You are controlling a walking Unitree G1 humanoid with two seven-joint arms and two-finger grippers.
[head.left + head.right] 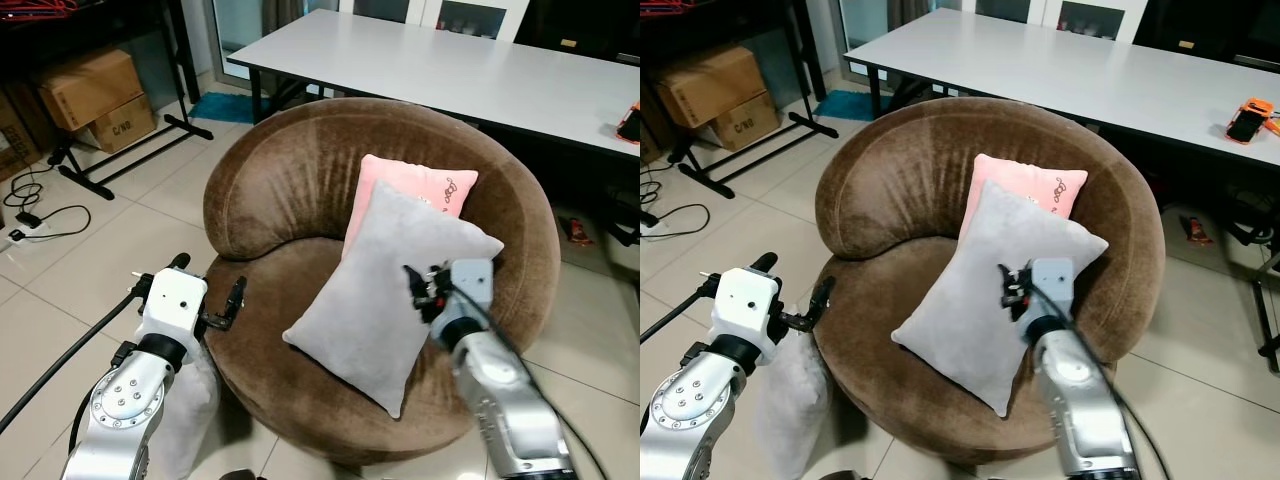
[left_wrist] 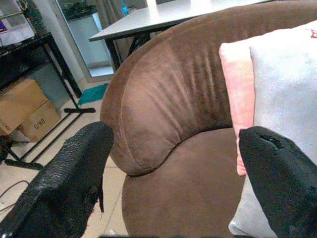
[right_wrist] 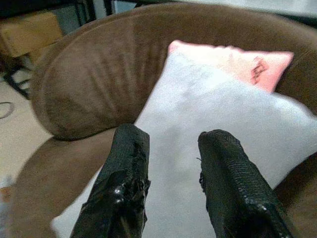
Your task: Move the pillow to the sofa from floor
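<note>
A grey pillow [image 1: 385,290] leans upright on the seat of the round brown sofa [image 1: 290,170], in front of a pink pillow [image 1: 420,185]. My right gripper [image 1: 422,288] is a little short of the grey pillow's front face, open, with nothing between its fingers [image 3: 130,163]. A second grey pillow [image 1: 790,400] stands on the floor against the sofa's left side, under my left arm. My left gripper [image 1: 208,283] hovers open beside the sofa's left rim, above that floor pillow; its wrist view looks across the sofa seat [image 2: 183,183].
A long white table [image 1: 450,65] stands behind the sofa, with an orange object [image 1: 1250,118] at its right end. Cardboard boxes [image 1: 95,95] and a black rack base [image 1: 130,150] are at the far left. Cables [image 1: 40,215] lie on the tiled floor.
</note>
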